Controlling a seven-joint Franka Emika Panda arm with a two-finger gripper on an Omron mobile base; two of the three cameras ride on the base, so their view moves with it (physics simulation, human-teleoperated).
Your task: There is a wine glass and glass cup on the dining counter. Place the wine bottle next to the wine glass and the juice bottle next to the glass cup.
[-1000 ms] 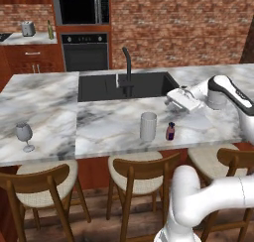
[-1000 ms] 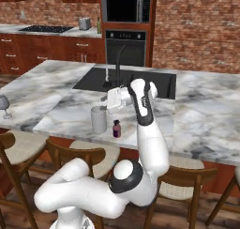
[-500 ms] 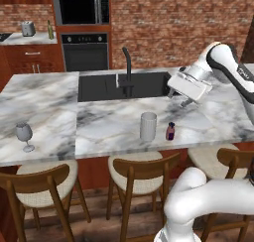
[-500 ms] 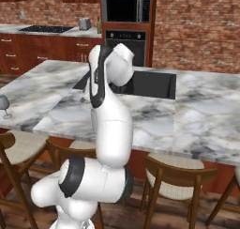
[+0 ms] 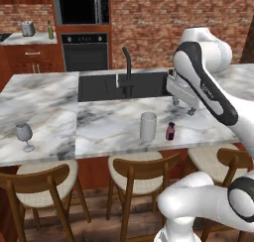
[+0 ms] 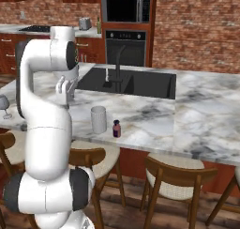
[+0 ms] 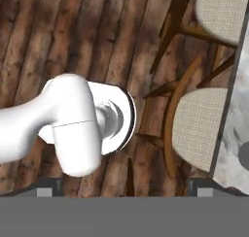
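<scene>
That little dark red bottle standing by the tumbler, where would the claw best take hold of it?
Probably around the juice bottle's stubby body, just under the cap, coming down from above or from its right side. It stands upright on the dining counter, and the glass cup stands close on its left, apart from it, so fingers closing front to back would avoid the cup.

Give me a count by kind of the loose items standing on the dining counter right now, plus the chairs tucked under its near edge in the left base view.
Stemmed wine glass: 1
Glass cup: 1
Juice bottle: 1
Wooden chairs with woven seats: 3
Total: 6
The cup and juice bottle stand side by side on the dining counter; the wine glass stands apart near its left end.
</scene>
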